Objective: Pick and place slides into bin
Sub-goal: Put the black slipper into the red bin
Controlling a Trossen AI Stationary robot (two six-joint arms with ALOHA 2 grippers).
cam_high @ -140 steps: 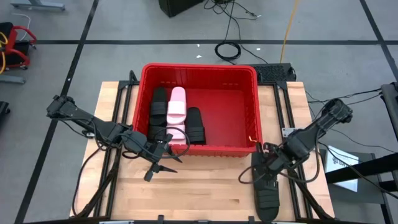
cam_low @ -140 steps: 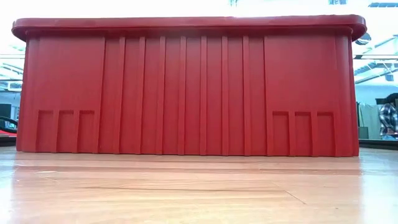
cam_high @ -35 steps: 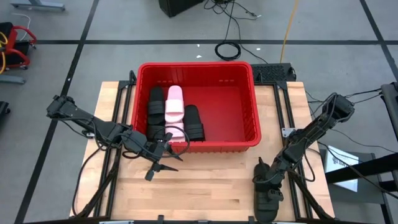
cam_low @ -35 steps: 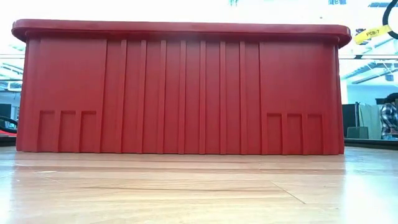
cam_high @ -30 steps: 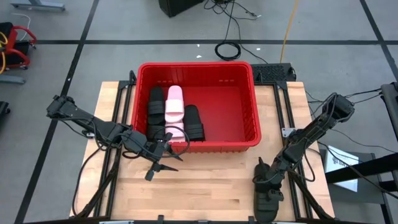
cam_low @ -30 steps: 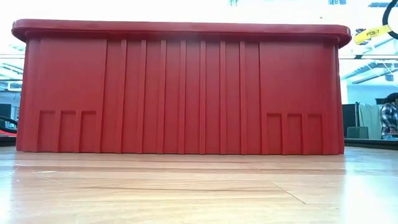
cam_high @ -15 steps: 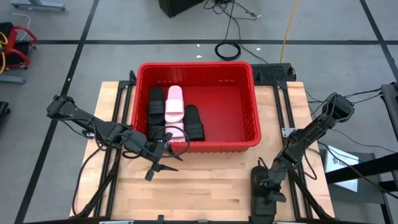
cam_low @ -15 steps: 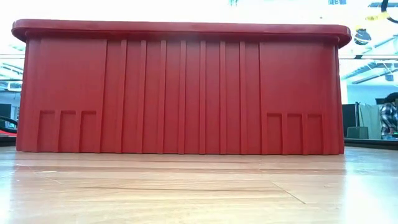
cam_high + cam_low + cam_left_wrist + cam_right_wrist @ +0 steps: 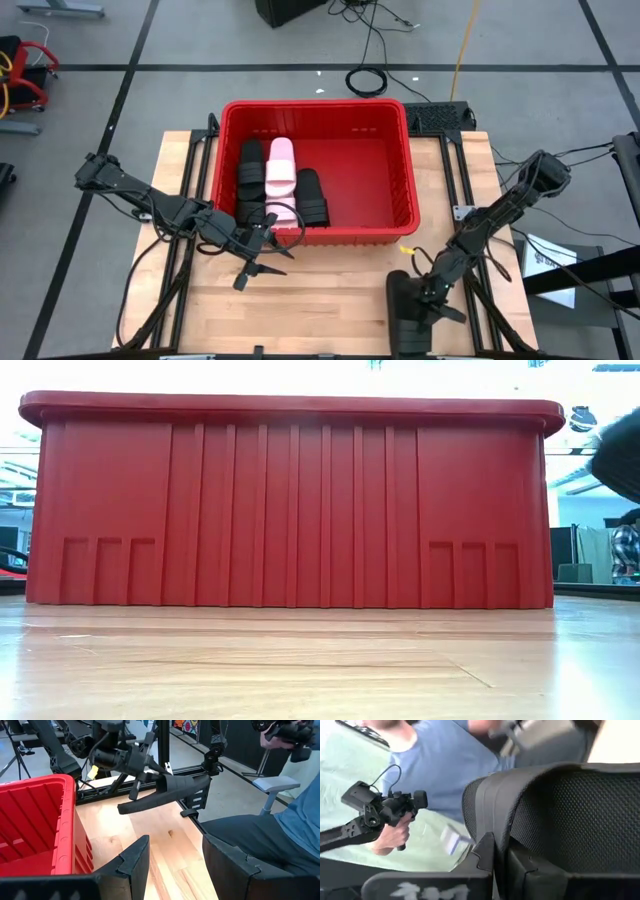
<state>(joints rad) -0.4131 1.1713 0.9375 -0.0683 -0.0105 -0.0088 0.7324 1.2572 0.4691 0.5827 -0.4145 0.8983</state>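
The red bin (image 9: 400, 200) stands at the table's far middle. Several slides lie in its left half, black ones (image 9: 252, 170) and a pale pink one (image 9: 281, 165). One more black slide (image 9: 404, 318) hangs over the table's near right part, with my right gripper (image 9: 420, 296) shut on it. The left wrist view shows this slide (image 9: 170, 792) in the air. My left gripper (image 9: 262, 266) hovers open by the bin's near left corner, with nothing between its fingers. The low view shows the bin's near wall (image 9: 300, 510) and part of the lifted slide at the upper right edge. My right gripper pinches the edge of the slide's strap (image 9: 490, 832) between its two fingers. The fingers come slanting down from the table's right. The slide is lifted clear of the table and hangs tilted, its one end (image 9: 127, 809) lower than the other.
Bare wood (image 9: 320, 300) lies between the two grippers in front of the bin. A person in a blue shirt (image 9: 435, 765) sits beyond the table's near right side and holds a handle device (image 9: 385, 810). Cables lie on the floor behind the bin (image 9: 368, 78).
My right gripper has shut on the black slide's strap and lowered it a little over the table's near right part. It has carried the slide a little toward the table's left. The slide was already in the air before and now hangs tilted. The bin has not moved.
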